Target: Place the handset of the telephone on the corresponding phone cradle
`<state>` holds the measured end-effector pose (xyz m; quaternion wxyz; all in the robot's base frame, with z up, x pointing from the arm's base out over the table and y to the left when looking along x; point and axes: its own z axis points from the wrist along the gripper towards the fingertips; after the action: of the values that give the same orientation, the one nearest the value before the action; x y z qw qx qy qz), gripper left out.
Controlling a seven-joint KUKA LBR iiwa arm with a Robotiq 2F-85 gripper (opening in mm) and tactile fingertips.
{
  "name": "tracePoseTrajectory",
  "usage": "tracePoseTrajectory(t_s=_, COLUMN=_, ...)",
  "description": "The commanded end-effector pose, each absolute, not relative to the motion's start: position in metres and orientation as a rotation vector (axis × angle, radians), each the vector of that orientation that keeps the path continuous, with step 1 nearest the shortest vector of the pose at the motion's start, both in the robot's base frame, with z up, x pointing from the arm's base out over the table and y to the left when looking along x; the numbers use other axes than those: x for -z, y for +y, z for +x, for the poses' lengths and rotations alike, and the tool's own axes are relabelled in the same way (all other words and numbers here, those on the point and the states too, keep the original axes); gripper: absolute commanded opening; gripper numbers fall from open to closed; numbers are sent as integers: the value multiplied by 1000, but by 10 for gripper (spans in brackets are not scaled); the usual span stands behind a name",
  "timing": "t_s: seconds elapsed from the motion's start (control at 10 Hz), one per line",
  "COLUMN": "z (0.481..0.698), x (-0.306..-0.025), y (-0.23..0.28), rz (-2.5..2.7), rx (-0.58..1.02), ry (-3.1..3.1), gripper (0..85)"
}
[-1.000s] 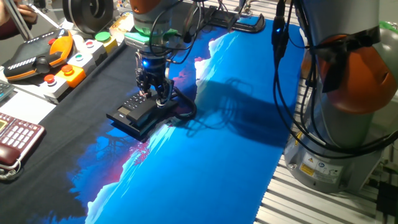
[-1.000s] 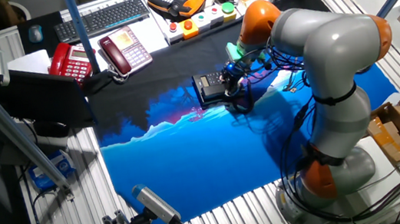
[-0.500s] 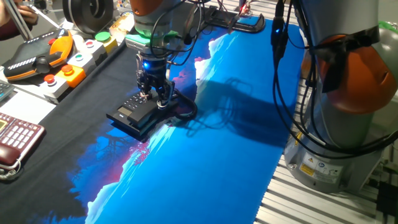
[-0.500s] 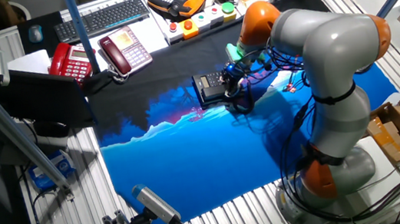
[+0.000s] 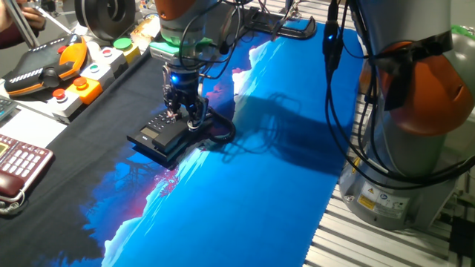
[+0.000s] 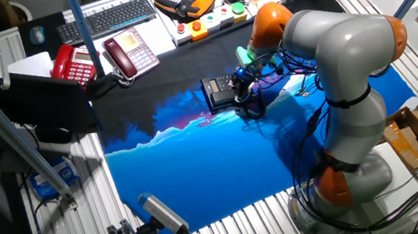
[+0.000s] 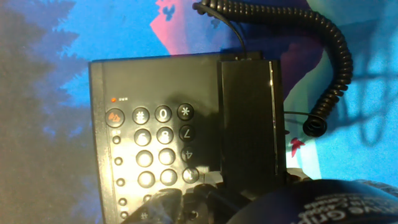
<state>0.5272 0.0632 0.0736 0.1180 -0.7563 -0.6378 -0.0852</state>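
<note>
The black telephone (image 7: pixel 149 99) lies on the blue and black cloth; it also shows in one fixed view (image 5: pixel 156 135) and in the other fixed view (image 6: pixel 218 90). The black handset (image 7: pixel 249 118) lies in the cradle channel to the right of the keypad. Its coiled cord (image 7: pixel 333 56) loops off to the right. My gripper (image 5: pixel 185 115) stands straight down over one end of the handset, with a finger (image 7: pixel 171 202) on each side of it. The jaws look closed on it. In the other fixed view the gripper (image 6: pixel 241 87) hides only one end of the handset.
A dark red phone with pale keys (image 5: pixel 18 167) sits at the left table edge, also seen in the other fixed view (image 6: pixel 129 51) beside a red phone (image 6: pixel 72 64). A button box (image 5: pixel 82 81), teach pendant (image 5: pixel 44 68) and keyboard (image 6: pixel 107 19) lie behind. The arm's base (image 5: pixel 415 126) stands right.
</note>
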Motion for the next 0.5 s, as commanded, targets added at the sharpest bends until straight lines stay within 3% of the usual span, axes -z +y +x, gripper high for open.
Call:
tracePoseTrajectory(t_s=0.0, z=527, x=-73, y=63, rz=-2216, rx=250, ry=-1863, gripper=7)
tracePoseTrajectory(t_s=0.4, z=527, x=-72, y=63, rz=-2222, rx=251, ry=-1851, gripper=7)
